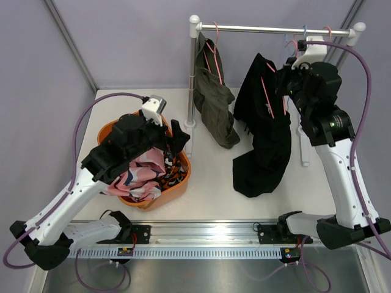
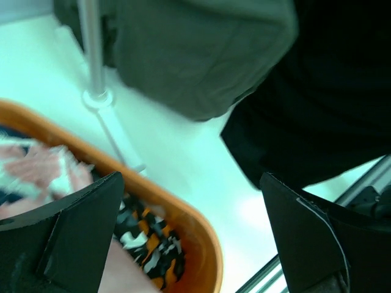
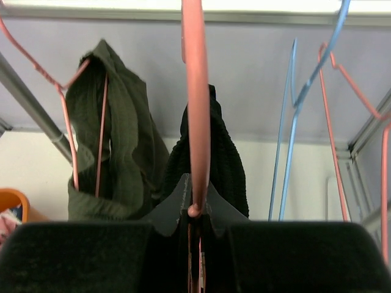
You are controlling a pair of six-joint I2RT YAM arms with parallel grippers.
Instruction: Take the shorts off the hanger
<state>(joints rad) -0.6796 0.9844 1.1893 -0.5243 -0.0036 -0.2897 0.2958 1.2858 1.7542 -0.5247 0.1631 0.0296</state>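
The black shorts (image 1: 264,137) hang on a pink hanger (image 1: 267,91) below the rod, their lower end touching the table. My right gripper (image 1: 283,82) is shut on that pink hanger (image 3: 196,122), with the black shorts (image 3: 227,162) just behind the fingers. The olive shorts (image 1: 214,104) hang on another pink hanger at the rod's left end and also show in the right wrist view (image 3: 116,159). My left gripper (image 1: 178,141) is open and empty over the right rim of the orange basket (image 1: 183,177). The pink patterned shorts (image 1: 143,174) and camouflage shorts (image 2: 146,247) lie in the basket.
The rack's rod (image 1: 275,28) and left post (image 1: 193,73) stand at the back. An empty blue hanger (image 3: 293,116) and an empty pink hanger (image 3: 333,134) hang at the rod's right end. Purple cables loop beside both arms.
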